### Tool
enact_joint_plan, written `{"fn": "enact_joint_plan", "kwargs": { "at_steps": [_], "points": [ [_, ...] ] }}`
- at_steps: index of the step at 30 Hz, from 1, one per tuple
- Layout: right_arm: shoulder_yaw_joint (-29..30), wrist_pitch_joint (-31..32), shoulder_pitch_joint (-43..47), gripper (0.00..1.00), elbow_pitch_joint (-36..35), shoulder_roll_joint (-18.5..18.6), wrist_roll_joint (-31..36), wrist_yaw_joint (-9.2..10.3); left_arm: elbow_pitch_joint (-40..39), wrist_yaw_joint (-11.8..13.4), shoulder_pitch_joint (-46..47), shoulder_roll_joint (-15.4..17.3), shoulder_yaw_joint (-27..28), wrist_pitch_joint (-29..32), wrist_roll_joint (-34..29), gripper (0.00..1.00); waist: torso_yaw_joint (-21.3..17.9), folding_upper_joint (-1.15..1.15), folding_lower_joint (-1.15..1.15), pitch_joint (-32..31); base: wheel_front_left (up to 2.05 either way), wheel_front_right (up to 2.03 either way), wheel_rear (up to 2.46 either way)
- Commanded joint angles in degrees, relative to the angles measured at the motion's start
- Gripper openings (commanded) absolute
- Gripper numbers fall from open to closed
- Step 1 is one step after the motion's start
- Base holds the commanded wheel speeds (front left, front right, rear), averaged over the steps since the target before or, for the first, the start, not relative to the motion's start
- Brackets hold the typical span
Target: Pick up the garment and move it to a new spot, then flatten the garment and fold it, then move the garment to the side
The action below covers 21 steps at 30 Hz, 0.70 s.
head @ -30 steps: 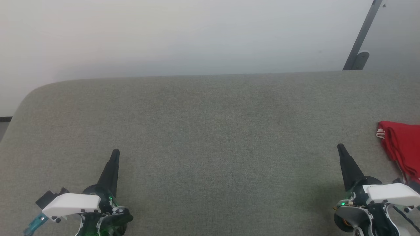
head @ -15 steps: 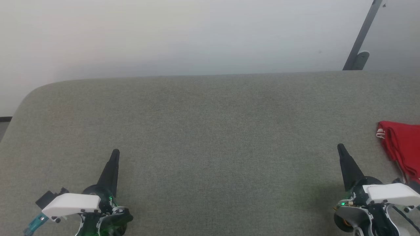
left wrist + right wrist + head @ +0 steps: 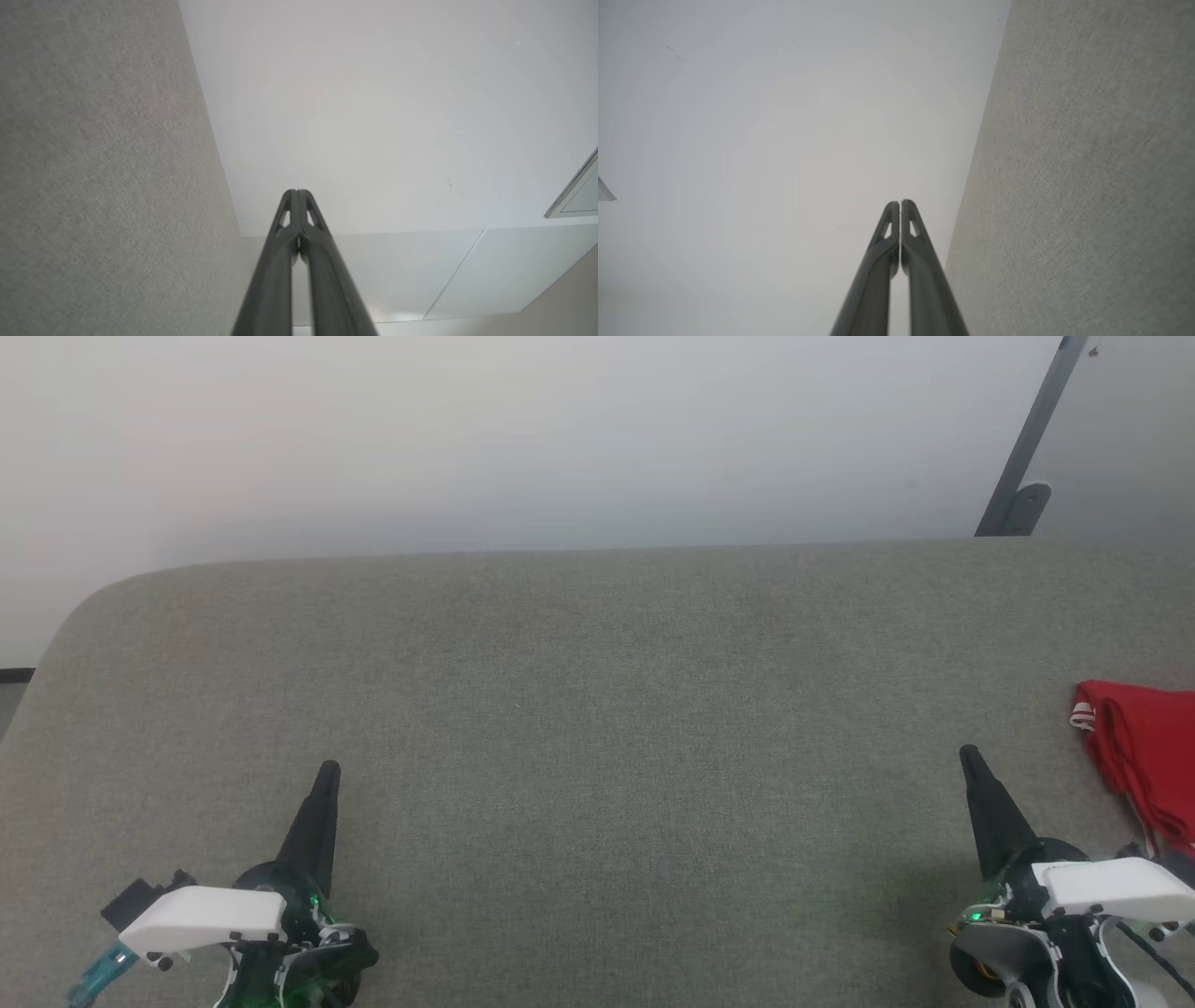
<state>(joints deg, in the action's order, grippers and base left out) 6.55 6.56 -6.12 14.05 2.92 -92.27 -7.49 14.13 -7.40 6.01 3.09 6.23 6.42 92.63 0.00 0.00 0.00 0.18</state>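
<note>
Nothing has moved: left claw (image 3: pixel 328 771) and right claw (image 3: pixel 968 752) sit pressed together, empty. Folded red jersey (image 3: pixel 1144 747) lies on the grey worktop (image 3: pixel 597 709) near the right claw; a careless swing could rumple it.

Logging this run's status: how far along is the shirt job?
Looks done: the garment lies as a compact red bundle at the right edge of the grey fabric surface, so probably folded and set aside, though part of it runs out of the head view. In hand: nothing; the left tool and right tool are shut, empty and apart from it. Left: apparently nothing.
</note>
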Motion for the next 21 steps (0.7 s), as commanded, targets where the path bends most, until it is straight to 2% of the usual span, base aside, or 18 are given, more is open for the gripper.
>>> {"fn": "enact_joint_plan", "kwargs": {
  "at_steps": [1,21],
  "points": [
    [0.0,0.1,-0.4,0.0,0.1,-0.2,-0.2,0.0,0.0,-0.2,0.6,-0.1,0.2,0.1,-0.2,0.0,0.0,0.0,0.0,0.0,0.0,0.0,0.0],
    [0.0,0.1,-0.4,0.0,0.1,-0.2,-0.3,0.0,0.0,-0.2,0.6,-0.2,0.3,0.2,-0.2,0.0,0.0,0.0,0.0,0.0,0.0,0.0,0.0]
  ]
}}
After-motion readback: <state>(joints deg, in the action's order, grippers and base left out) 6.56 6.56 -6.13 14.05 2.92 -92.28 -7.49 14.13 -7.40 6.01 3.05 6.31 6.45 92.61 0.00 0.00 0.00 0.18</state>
